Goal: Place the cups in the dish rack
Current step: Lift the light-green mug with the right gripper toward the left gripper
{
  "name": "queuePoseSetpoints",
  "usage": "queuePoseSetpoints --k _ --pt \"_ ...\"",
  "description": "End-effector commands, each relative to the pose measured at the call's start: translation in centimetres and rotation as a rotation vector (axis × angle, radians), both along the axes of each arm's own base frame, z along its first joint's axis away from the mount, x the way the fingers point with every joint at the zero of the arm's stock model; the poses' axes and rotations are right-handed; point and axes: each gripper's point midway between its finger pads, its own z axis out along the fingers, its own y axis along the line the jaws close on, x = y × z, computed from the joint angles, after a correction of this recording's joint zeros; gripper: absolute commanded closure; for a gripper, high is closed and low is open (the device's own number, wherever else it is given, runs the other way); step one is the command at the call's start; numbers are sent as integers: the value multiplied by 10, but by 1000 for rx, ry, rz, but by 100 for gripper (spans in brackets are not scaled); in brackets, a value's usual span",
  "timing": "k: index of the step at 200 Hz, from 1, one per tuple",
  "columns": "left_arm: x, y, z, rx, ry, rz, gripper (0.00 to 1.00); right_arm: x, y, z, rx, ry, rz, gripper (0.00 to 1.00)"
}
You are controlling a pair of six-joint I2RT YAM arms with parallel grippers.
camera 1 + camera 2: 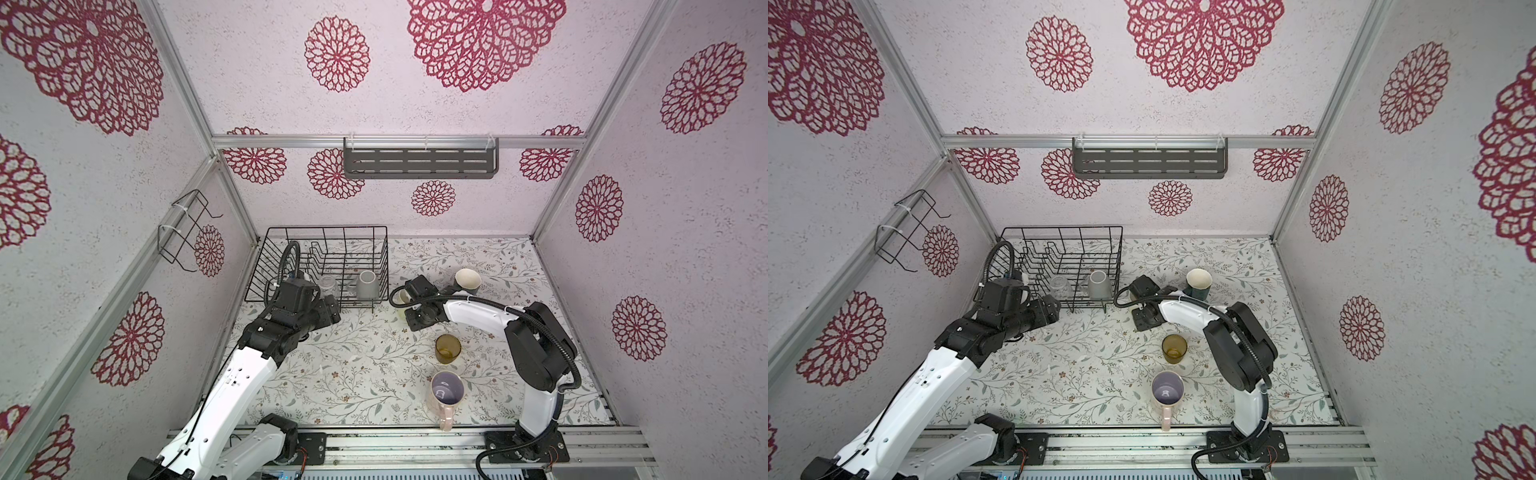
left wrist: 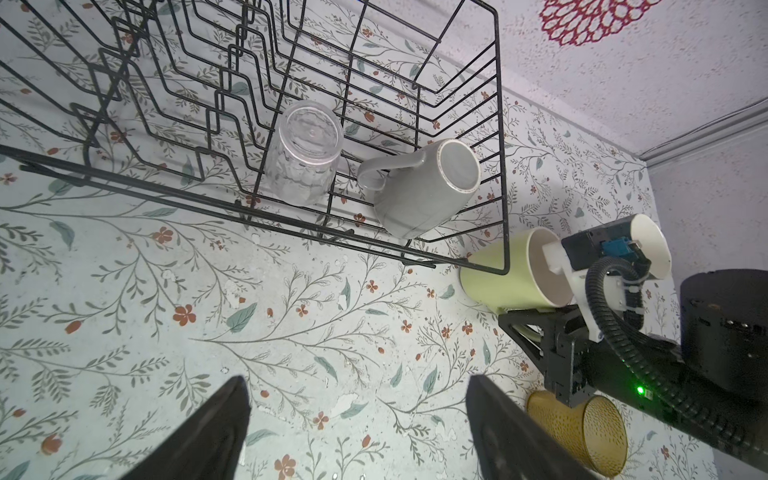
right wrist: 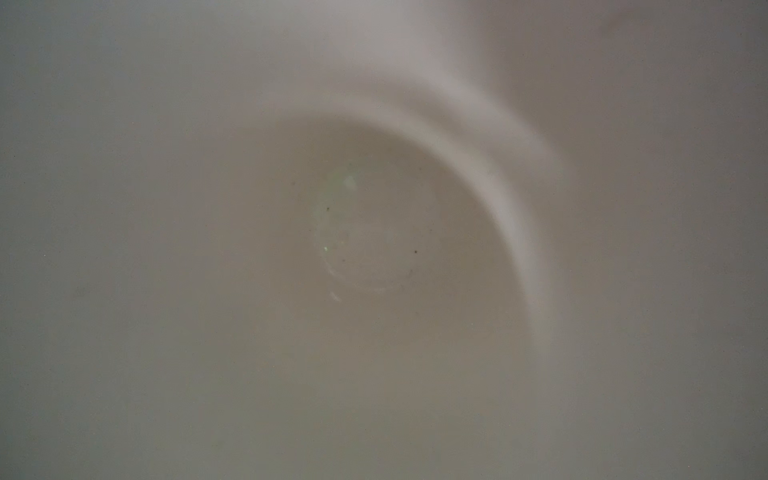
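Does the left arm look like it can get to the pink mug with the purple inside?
Probably yes. The left gripper is open and empty, and only bare table lies between it and the upright pink mug. The right arm is beyond the mug, not in between. It's a long stretch, though.

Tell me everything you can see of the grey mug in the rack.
The grey mug looks like glazed ceramic, with a paler base ring and one curved handle. It stands upside down on the wire floor of the dish rack, in its near right corner in both top views, handle pointing toward the clear glass.
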Motion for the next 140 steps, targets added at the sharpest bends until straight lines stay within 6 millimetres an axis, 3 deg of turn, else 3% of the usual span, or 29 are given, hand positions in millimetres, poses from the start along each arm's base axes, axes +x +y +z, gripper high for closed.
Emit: queuePoseSetpoints --k 1,39,73,109,140 --pt "3 -2 9 -34 -43 -3 14 0 7 22 44 -27 14 100" --pt "5 -10 19 -76 -72 -36 14 -1 10 65 134 -134 20 100" --pt "7 -28 38 -180 -126 -97 11 -12 14 124 315 -276 64 100" --pt "0 -57 82 -344 -265 -247 0 -41 23 203 613 -428 166 100" --pt "-17 -80 130 -493 -450 -420 3 -60 29 260 865 -421 209 100"
